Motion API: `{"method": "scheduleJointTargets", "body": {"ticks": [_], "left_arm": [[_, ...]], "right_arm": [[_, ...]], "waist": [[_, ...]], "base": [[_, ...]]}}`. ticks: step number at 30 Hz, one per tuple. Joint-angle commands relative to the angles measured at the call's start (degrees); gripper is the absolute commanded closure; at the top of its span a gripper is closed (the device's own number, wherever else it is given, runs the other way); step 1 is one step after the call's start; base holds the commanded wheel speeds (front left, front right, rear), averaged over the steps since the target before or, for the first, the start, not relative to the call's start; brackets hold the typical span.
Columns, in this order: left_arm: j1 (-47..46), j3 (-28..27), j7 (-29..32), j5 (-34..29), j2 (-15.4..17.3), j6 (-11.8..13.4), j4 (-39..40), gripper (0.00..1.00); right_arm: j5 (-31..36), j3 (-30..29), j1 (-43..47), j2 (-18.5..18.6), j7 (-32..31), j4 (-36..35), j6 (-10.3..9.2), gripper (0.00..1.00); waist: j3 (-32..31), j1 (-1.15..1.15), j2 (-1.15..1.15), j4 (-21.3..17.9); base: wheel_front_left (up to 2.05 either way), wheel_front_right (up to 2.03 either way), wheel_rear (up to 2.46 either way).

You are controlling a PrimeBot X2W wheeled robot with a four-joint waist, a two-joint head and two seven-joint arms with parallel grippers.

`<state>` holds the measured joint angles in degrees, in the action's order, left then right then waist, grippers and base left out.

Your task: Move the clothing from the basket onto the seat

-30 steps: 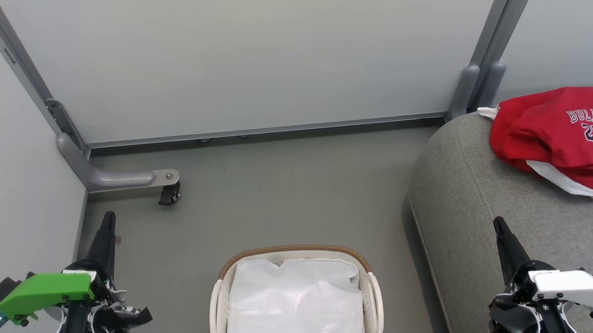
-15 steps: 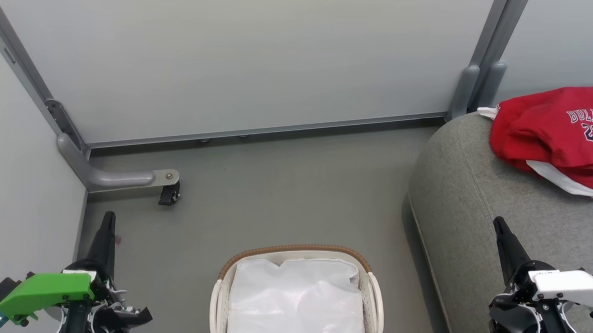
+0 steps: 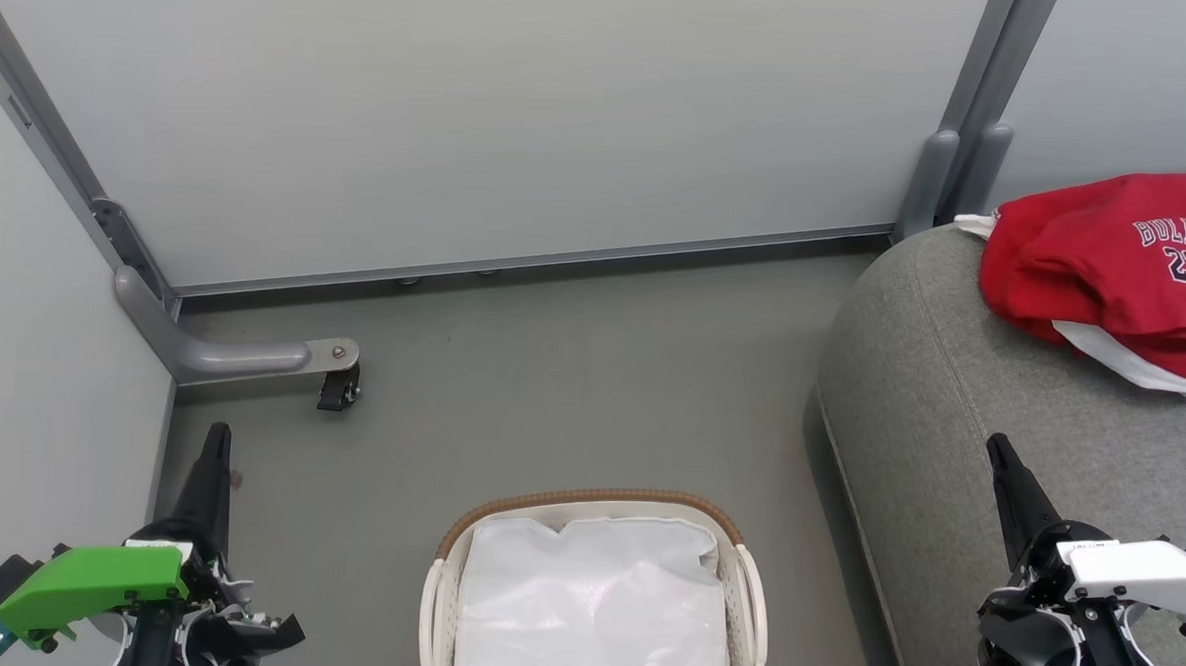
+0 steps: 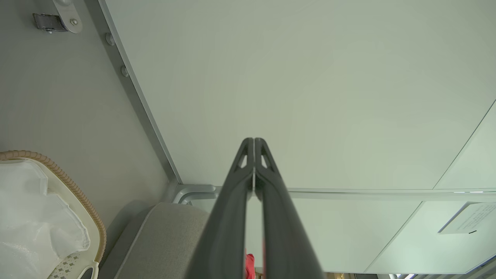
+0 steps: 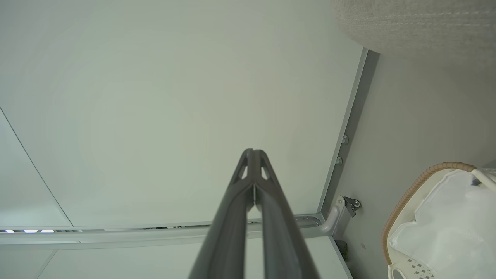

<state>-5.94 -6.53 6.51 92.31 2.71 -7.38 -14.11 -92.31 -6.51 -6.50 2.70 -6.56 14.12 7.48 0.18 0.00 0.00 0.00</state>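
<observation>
Nothing moved: left hand (image 3: 216,431), right hand (image 3: 996,443) both closed; crumpled red clothing (image 3: 1096,270) on rounded grey seat (image 3: 940,408).

The basket (image 3: 591,496) is cut off by the bottom edge, the clothing (image 3: 1086,264) by the right.

Grey floor (image 3: 571,372). Pale partition panels (image 3: 483,108) in grey metal frames, with two upright posts (image 3: 938,183) at the right. One curved grey support foot (image 3: 222,355) with black caster (image 3: 338,390), standing on the floor.
</observation>
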Motion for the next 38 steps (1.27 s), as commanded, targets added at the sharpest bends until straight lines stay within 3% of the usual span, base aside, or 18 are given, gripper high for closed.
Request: {"method": "scheduleJointTargets", "body": {"ticks": [1,38], "left_arm": [[-0.57,-0.12,0.24,0.2,0.31,-0.24,0.15,1.0],[-0.56,-0.12,0.23,0.2,0.31,-0.24,0.15,1.0]], "right_arm": [[-0.2,-0.13,0.59,0.34,-0.16,-0.24,0.02,1.0],[-0.2,-0.12,0.59,0.34,-0.15,-0.24,0.02,1.0]], "waist": [[0.0,0.0,0.0,0.0],[0.0,0.0,0.0,0.0]], "base": [[0.0,0.0,0.0],[0.0,0.0,0.0]]}}
